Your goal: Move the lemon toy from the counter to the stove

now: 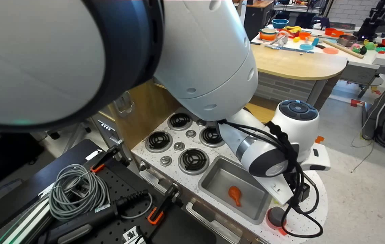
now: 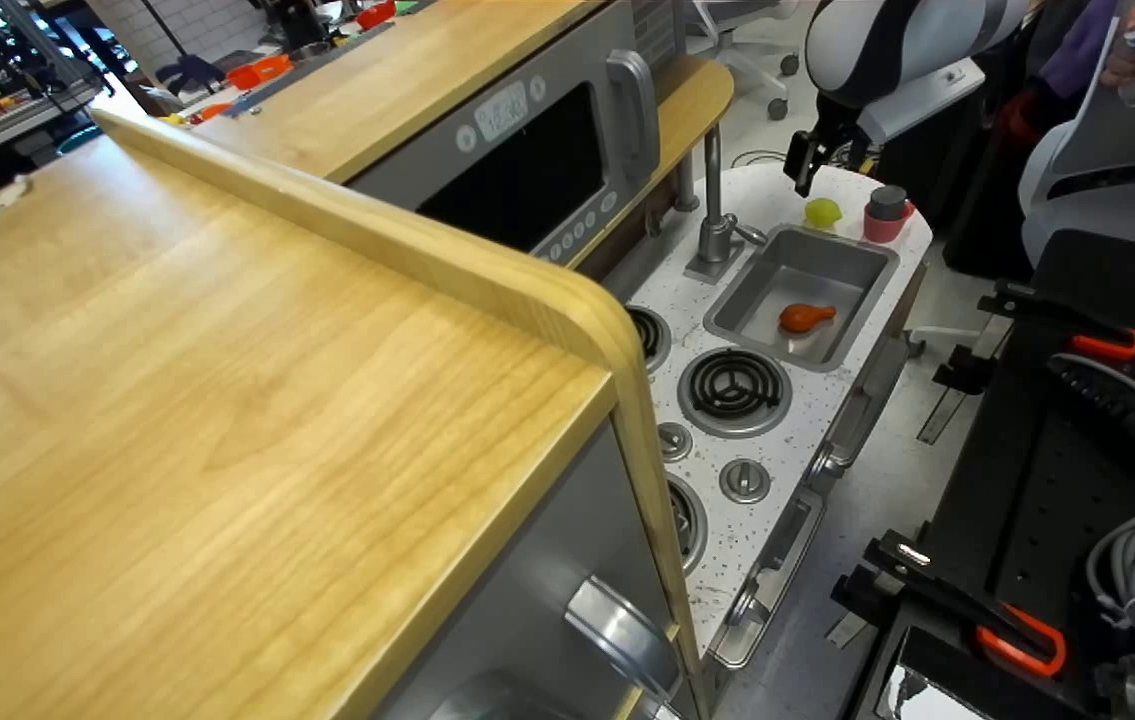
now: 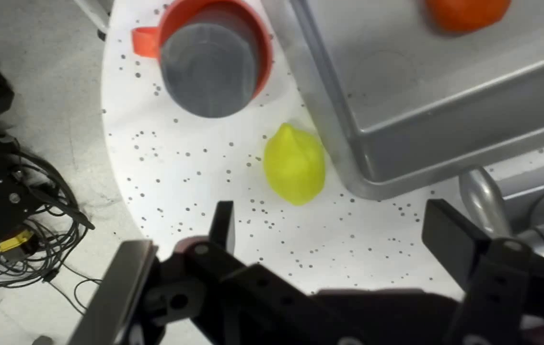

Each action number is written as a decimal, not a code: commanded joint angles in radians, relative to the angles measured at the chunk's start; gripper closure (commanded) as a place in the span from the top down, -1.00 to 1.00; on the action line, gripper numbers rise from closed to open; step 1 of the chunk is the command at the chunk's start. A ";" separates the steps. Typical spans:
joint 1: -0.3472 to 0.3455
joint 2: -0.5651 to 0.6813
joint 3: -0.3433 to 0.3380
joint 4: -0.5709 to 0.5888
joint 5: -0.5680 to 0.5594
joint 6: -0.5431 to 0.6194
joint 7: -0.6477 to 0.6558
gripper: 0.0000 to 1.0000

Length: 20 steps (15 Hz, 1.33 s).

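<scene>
The wrist view gives you the lemon [image 3: 295, 165] from above, together with the hand [image 3: 331, 215], its two fingers [image 3: 223, 225] spread wide and the speckled white table [image 3: 195, 148] visible between them; in one exterior view the fingers are too covered by the arm and cables [image 1: 292, 161] for you to read, while in the other they show above the lemon. In an exterior view you can count all four burners [image 1: 194, 160] of the stove [image 1: 180, 135], set toward the end of the table opposite its rounded edge; there the arm [image 1: 206, 61] hides nearly all of the lemon. In an exterior view the wooden cabinet [image 2: 277, 380] covers part of the stove, while the microwave [image 2: 537, 150] shows above the table's back edge.

The lemon is yellow-green, smooth and roundish, its nubbed tip, clear to you in the wrist view, pointing toward the table's front edge. It lies on the table between the rounded edge and the back corner of the sink [image 3: 444, 134], just beside the rim and apart from the hand. Nearer the front edge stands a red mug [image 3: 263, 52] holding a grey cylinder [image 3: 209, 72]; an orange toy [image 2: 805, 318] lies in the sink.
</scene>
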<state>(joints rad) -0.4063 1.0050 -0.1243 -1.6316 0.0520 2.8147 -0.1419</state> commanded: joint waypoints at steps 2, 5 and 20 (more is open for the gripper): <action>0.030 0.047 -0.075 0.047 -0.088 -0.009 -0.012 1.00; 0.031 0.082 -0.095 0.065 -0.096 0.008 0.010 1.00; 0.015 0.230 -0.057 0.216 -0.033 0.010 0.130 1.00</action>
<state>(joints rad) -0.3906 1.1883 -0.1829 -1.4830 0.0003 2.8222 -0.0237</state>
